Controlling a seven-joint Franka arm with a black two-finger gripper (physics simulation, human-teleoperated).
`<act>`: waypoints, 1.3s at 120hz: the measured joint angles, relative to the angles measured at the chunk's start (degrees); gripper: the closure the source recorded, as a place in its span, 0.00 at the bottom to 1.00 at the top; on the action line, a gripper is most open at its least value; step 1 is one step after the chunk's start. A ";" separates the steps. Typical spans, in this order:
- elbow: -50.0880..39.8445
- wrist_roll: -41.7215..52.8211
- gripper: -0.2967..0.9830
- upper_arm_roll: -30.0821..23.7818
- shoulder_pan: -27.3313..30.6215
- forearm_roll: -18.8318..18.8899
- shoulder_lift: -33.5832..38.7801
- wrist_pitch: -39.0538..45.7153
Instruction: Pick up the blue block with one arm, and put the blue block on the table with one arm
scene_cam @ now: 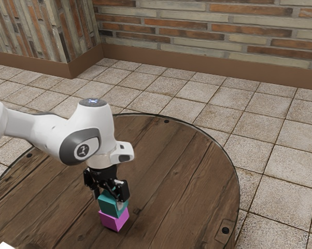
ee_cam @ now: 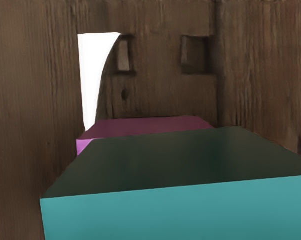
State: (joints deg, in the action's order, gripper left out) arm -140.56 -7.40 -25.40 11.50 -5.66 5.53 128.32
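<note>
In the exterior view my gripper [scene_cam: 110, 198] points down over the round table, its fingers on opposite sides of the teal-blue block [scene_cam: 108, 206] and shut on it. Directly beneath is the pink-purple block [scene_cam: 113, 220], which stands on the table [scene_cam: 182, 171]. Whether the two blocks touch is hard to tell. The wrist view has the blue block [ee_cam: 180, 212] large and close under my hand, with part of the pink block's top [ee_cam: 150, 127] showing past its edge. The far finger's tip is partly hidden.
A white object [scene_cam: 4, 246] is at the exterior view's lower left edge; a white shape [ee_cam: 93, 65] also stands out beyond the blocks in the wrist view. The table has a dark metal rim [scene_cam: 236, 174], with tiled floor [scene_cam: 270, 140] and brick walls [scene_cam: 197, 31] behind.
</note>
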 joint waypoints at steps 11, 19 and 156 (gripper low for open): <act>-0.03 0.56 0.34 0.00 -0.04 -0.03 -0.01 0.44; -0.01 0.92 0.40 0.00 -0.05 -0.05 -0.01 0.66; 9.04 6.56 0.29 0.97 18.25 3.75 -12.81 4.57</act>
State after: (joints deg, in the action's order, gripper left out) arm -131.52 -0.84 -24.43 29.75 -1.90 -7.28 132.89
